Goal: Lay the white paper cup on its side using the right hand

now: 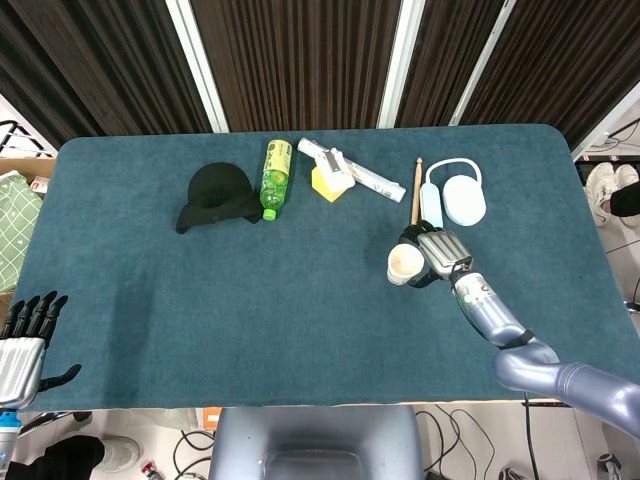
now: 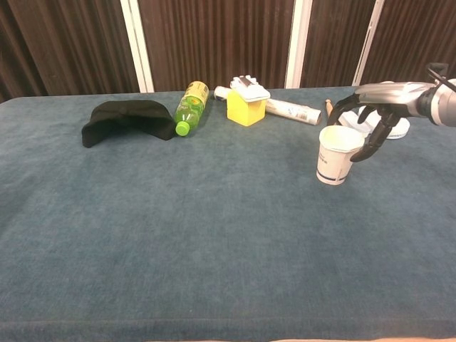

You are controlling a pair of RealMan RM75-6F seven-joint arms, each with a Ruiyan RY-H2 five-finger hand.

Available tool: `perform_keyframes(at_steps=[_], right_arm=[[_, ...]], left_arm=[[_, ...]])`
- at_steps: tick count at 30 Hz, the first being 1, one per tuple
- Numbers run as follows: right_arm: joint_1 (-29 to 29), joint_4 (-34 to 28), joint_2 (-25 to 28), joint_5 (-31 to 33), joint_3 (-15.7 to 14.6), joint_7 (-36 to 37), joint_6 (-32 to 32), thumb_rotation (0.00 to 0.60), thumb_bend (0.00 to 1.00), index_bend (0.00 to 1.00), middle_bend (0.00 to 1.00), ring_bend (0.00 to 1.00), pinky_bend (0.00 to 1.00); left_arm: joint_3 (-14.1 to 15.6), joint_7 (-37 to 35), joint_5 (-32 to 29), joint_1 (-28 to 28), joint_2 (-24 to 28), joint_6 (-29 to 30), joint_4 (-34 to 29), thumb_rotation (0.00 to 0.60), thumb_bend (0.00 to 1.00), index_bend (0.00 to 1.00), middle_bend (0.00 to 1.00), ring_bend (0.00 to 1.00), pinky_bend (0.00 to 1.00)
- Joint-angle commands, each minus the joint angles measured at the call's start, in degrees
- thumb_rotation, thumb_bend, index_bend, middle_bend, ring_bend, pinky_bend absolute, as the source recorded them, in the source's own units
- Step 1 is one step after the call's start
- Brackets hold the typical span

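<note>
The white paper cup [image 1: 405, 265] [image 2: 338, 155] stands upright on the teal table, right of centre, its mouth facing up. My right hand [image 1: 440, 255] [image 2: 374, 114] sits just to the cup's right. Its dark fingers [image 2: 372, 146] curve around the cup's far and near sides without closing on it, and one fingertip lies against the right side of the rim. My left hand [image 1: 28, 335] hangs at the table's near left corner with its fingers spread, holding nothing.
Behind the cup lie a wooden stick [image 1: 415, 180], a light-blue item [image 1: 431, 203] and a white round case [image 1: 463, 200]. Further left are a yellow block [image 1: 330, 183] [image 2: 246, 107], a white roll [image 1: 375, 180], a green bottle [image 1: 275, 177] on its side and a black cap [image 1: 218, 195].
</note>
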Motion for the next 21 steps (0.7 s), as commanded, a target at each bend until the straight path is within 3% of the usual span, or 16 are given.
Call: perform_keyframes(at_steps=[1, 21], right_arm=[[0.33, 0.31, -0.35, 0.47, -0.06, -0.21, -0.18, 0.6, 0.15, 0.37, 0.21, 0.07, 0.25], [2.18, -0.56, 0.43, 2.91, -0.43, -4.77, 1.77, 0.6, 0.17, 0.48, 0.3, 0.15, 0.3]], left_arm=[[0.03, 0.01, 0.07, -0.01, 0.01, 0.0, 0.02, 0.599, 0.02, 0.0, 0.0, 0.0, 0.0], [0.28, -0.64, 0.82, -0.07, 0.14, 0.16, 0.33, 0.599, 0.04, 0.0, 0.0, 0.0, 0.0]])
